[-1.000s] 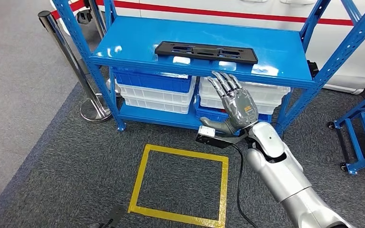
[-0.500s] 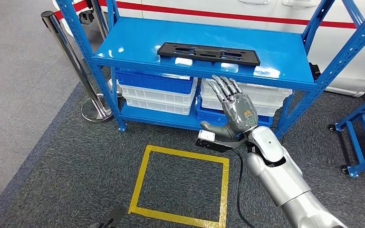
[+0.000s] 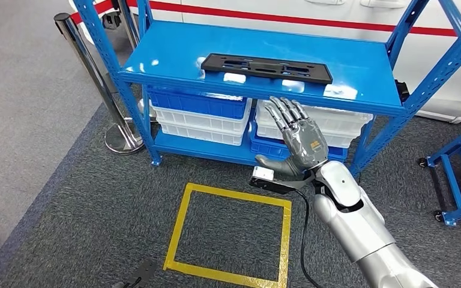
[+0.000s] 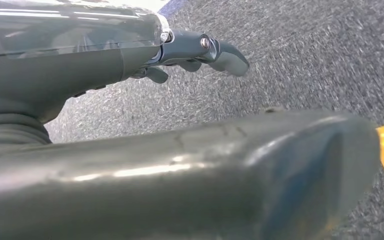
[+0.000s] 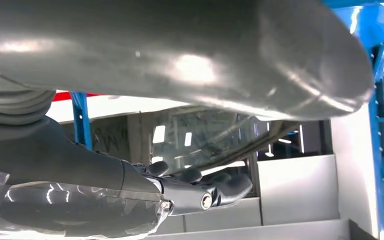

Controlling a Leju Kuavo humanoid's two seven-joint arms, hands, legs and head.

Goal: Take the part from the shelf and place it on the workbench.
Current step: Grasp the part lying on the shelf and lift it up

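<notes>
Nearest, at about six o'clock in the head view, a square of yellow tape [image 3: 228, 233] lies on the dark grey carpet [image 3: 66, 222]. The left hand [image 4: 130, 150] shows in its own wrist view hanging close over that carpet, a corner of the tape beside it; its fingers look loosely extended with nothing in them, though the close angle hides much.

Rising from five o'clock, the silver right arm [image 3: 360, 234] carries the right hand [image 3: 300, 139] up near the middle of the view. It is spread flat, fingers apart and pointing up toward the shelf, holding nothing. Its fingertips [image 3: 282, 103] lie just below the front edge of the blue shelf [image 3: 174, 54], apart from it.

Beyond the hand, stacked white and blue bins [image 3: 198, 114] sit on the lower tier. On the top tier, toward twelve o'clock, the long black part [image 3: 266, 67] lies flat near the front edge, untouched.

Over the last second the shelf and the part have drifted slightly down and right in the view, which reads as the camera shifting, and the hand has stayed below the shelf edge, moved little relative to it. So the reach is barely under way: the hand must yet rise above the shelf edge and close on the part. A steel post [image 3: 90, 72] stands at ten o'clock, well clear of the arm.
</notes>
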